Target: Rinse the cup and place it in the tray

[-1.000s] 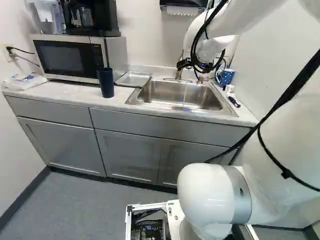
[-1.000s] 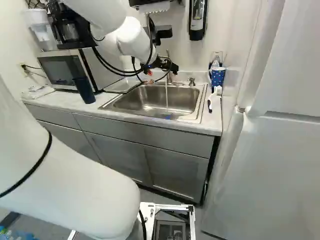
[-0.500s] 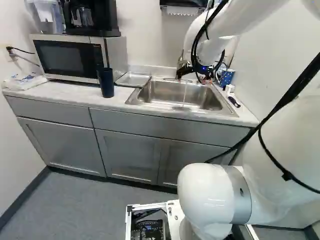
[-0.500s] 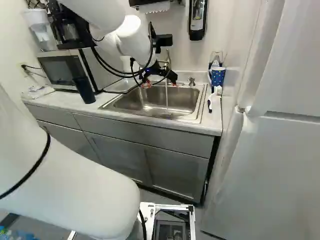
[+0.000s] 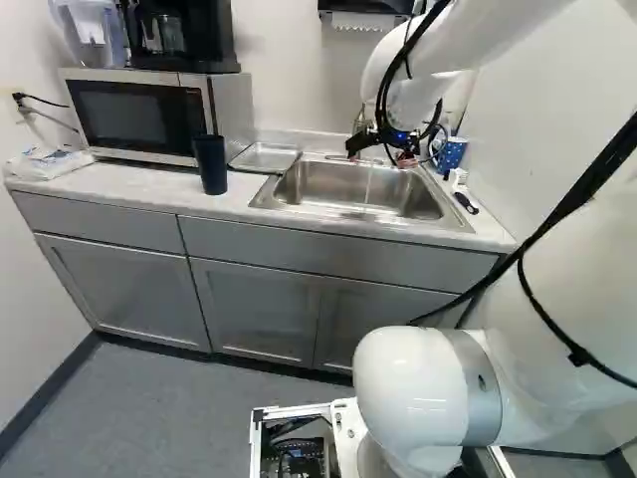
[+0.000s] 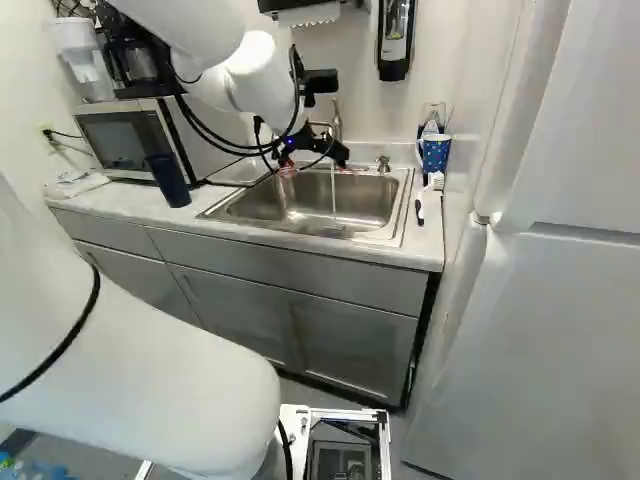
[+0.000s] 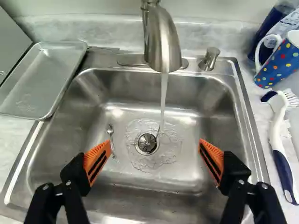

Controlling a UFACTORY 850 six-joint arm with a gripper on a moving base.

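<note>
Over the sink, my gripper [image 6: 315, 160] hangs near the faucet. In the wrist view the gripper [image 7: 155, 148] stands wide open, nothing between its orange pads, above the sink basin [image 7: 182, 179]. Water runs from the faucet [image 7: 163, 39] down beside the drain. A blue mug with coloured dots [image 7: 280, 60] leans at the back right corner of the counter, beyond the sink's rim. The metal tray [image 7: 39, 81] lies bare left of the sink in the left base view. A dark blue tumbler [image 5: 210, 165] stands upright on the counter in front of the microwave.
A small spoon [image 7: 112, 139] lies in the basin near the drain. Right of the sink is a white and blue dish brush [image 7: 279, 140]; a soap pump [image 7: 210, 59] stands beside the faucet. The microwave [image 5: 134, 115] carries a coffee maker [image 5: 179, 38]. A wall closes the right side.
My gripper has come down toward the sink and shifted a little leftward in the right base view, its wrist turning as it moved. The base, tumbler and mug have stayed put.
</note>
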